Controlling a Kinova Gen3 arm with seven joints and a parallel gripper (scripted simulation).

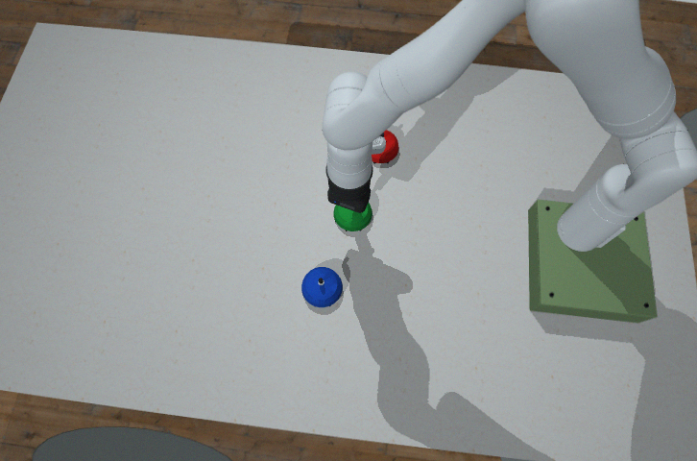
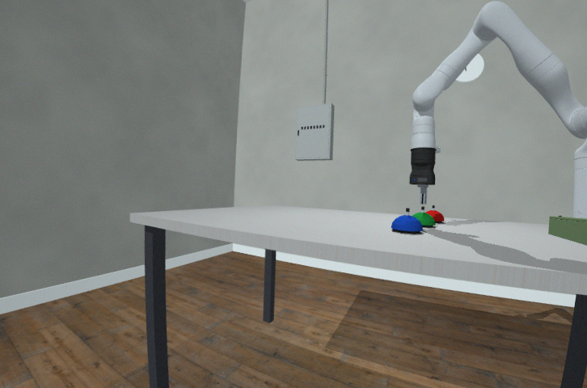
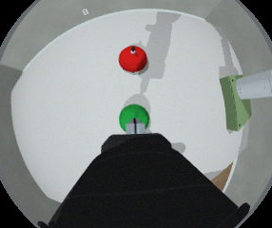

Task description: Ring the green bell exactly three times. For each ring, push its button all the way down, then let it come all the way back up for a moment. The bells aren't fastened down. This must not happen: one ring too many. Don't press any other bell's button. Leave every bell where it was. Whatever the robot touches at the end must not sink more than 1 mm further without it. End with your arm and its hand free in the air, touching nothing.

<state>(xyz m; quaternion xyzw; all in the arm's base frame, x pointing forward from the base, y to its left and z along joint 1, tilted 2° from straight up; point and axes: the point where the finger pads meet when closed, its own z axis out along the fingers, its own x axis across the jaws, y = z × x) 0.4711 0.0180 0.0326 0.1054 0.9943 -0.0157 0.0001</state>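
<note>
Green bell (image 1: 352, 217), a rigid dome likely to slide if nudged sideways, wants a straight-down push on its small top button from the empty, closed gripper (image 2: 422, 198).

Three bells (image 1: 352, 216) in a row on the table (image 1: 142, 190).

Red bell (image 1: 386, 146) near green bell (image 1: 352, 216).

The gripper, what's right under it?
The green dome-shaped bell sits directly under the shut gripper, jaws pointing down above its button. Whether they touch cannot be told. From the top view the wrist covers the button.
</note>
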